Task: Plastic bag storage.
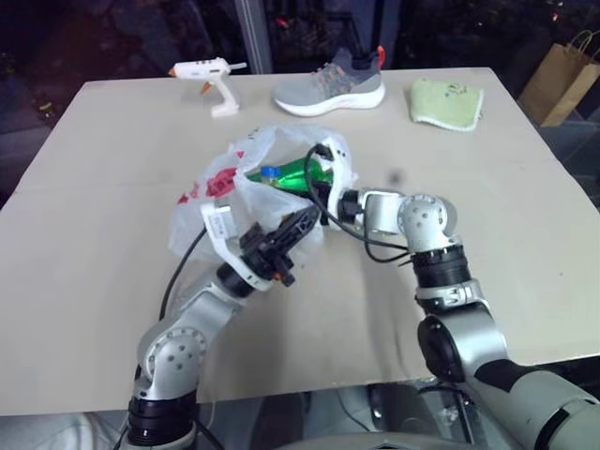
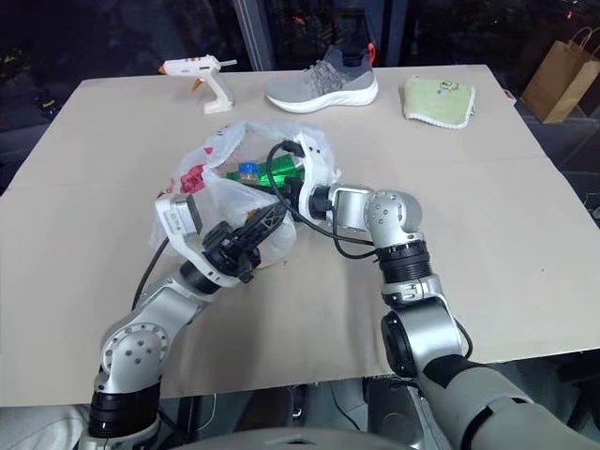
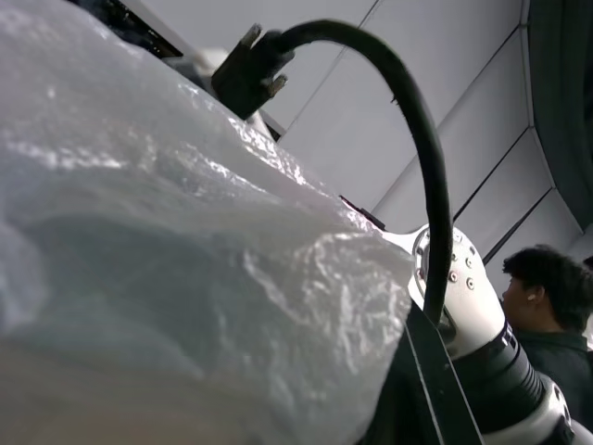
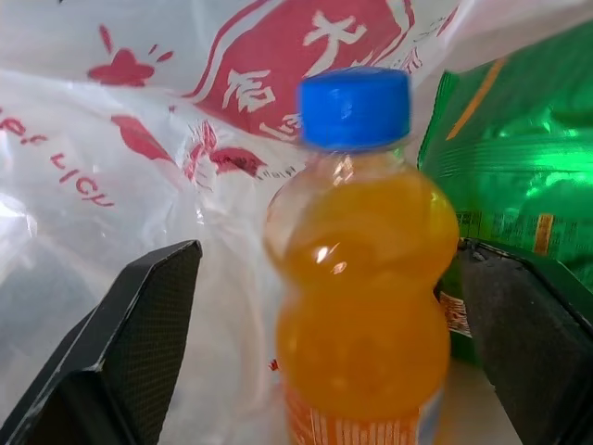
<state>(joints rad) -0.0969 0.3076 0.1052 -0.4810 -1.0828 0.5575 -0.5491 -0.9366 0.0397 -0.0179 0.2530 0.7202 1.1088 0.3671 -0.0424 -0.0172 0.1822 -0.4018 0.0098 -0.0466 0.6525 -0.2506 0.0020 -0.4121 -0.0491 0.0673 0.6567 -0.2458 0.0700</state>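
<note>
Nearest to the camera, the left gripper (image 1: 298, 228) is seen closed on the lower edge of the plastic bag (image 1: 211, 202), at about 5 o'clock of the bag. Its fingers are pressed together with the thin white plastic pinched between them. The plastic bag is placed near the middle of the table (image 1: 103, 281), a little to the far side, with its mouth turned toward 3 o'clock. From that side the right gripper (image 2: 281, 187) is put into the mouth; in the right wrist view its fingers (image 4: 130, 343) are spread wide, and an orange drink bottle (image 4: 357, 269) with a blue cap stands between them, not touched by either finger. A green snack packet (image 4: 519, 158) is seen just beside the bottle, inside the bag.

Around the bag much bare table is left, mostly at 9 o'clock and at 4 o'clock. Along the far edge are laid a glue gun (image 1: 211, 80) at 11 o'clock, a grey shoe (image 1: 328, 86) at 12 o'clock and a green cloth (image 1: 445, 101) at 1 o'clock, all well apart from the bag. A brown paper bag (image 1: 561, 80) stands beyond the table's far right corner.
</note>
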